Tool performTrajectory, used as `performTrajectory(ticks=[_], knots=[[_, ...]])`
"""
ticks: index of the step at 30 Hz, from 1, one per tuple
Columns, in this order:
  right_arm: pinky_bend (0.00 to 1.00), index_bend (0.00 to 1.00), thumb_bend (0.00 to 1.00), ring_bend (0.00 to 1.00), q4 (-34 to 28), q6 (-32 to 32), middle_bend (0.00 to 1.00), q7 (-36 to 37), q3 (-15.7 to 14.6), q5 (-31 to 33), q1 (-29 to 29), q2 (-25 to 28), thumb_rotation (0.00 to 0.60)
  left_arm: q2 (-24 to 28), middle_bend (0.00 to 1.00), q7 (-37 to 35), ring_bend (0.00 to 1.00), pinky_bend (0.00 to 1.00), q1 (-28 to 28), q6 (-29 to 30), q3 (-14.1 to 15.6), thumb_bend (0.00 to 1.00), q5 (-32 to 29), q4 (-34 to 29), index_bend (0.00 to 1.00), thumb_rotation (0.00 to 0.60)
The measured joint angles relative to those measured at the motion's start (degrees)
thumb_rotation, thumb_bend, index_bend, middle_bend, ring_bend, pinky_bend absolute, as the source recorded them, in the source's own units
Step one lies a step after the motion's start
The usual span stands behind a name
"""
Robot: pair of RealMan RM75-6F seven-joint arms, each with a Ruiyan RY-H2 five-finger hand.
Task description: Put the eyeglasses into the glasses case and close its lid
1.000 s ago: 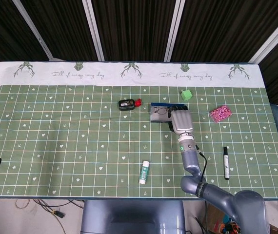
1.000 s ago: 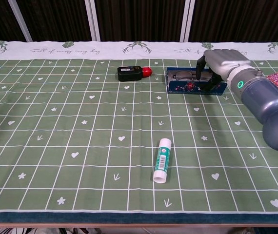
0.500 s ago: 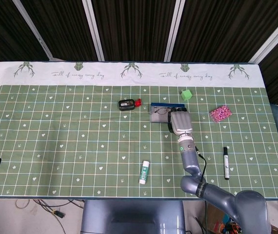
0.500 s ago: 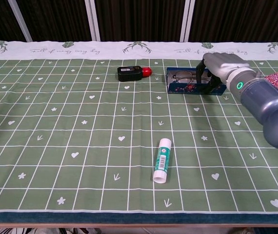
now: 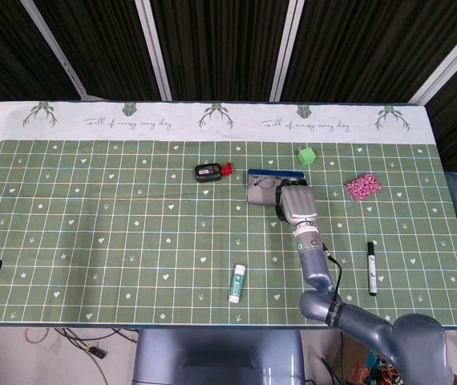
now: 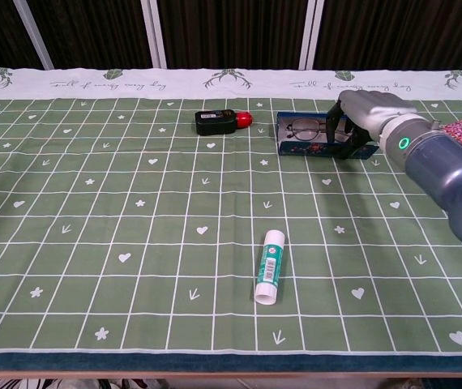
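- Your right hand (image 6: 366, 116) has dropped lower over the glasses case (image 6: 312, 138), fingers curled at its right end.
- Eyeglasses (image 6: 304, 127) lie inside; close the lid next.

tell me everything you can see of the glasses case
The glasses case is a long, shallow blue box with a small floral pattern on its front wall. It lies open on the green cloth, far side of the table. The eyeglasses lie inside. The right hand covers its right end, fingers curled over the edge.

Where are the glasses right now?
The thin-framed eyeglasses lie inside the open blue glasses case, right of the black device, beside the right hand.
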Motion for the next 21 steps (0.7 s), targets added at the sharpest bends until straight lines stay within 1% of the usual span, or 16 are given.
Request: performTrajectory(ticks=[2,8,15,18,21], knots=[[0.23,0.67,0.56,0.35,-2.06,0.41,0.33,-0.1,-0.59,-0.41,-0.72,1.06,0.6,0.0,0.0,0.05,0.0,0.0,0.0,0.02,0.02,0.27,0.04,-0.01,0.18,0.6],[0.23,0.67,0.56,0.35,-10.95,2.42,0.33,-1.24,-3.0,-1.55,-3.75,5.47,0.6,-0.01,0.0,0.17,0.0,0.0,0.06,0.1,0.12,0.27,0.18,-0.18,0.18,0.6],[0.23,0.67,0.56,0.34,-21.7,4.33,0.33,-4.59,-5.18,-1.0,-6.62,11.17,0.6,-0.05,0.0,0.3,0.0,0.0,0.13,0.27,0.16,0.27,0.28,-0.27,0.18,0.6],[0.23,0.68,0.56,0.34,-24.58,4.94,0.32,-6.73,-5.59,-0.24,-7.0,13.06,0.6,-0.06,0.0,0.31,0.0,0.0,0.15,0.31,0.15,0.27,0.27,-0.29,0.18,0.6],[0.23,0.69,0.56,0.34,-25.94,4.94,0.32,-7.84,-5.42,0.99,-6.78,13.9,0.6,-0.05,0.0,0.32,0.0,0.0,0.16,0.34,0.14,0.27,0.27,-0.32,0.18,0.6]])
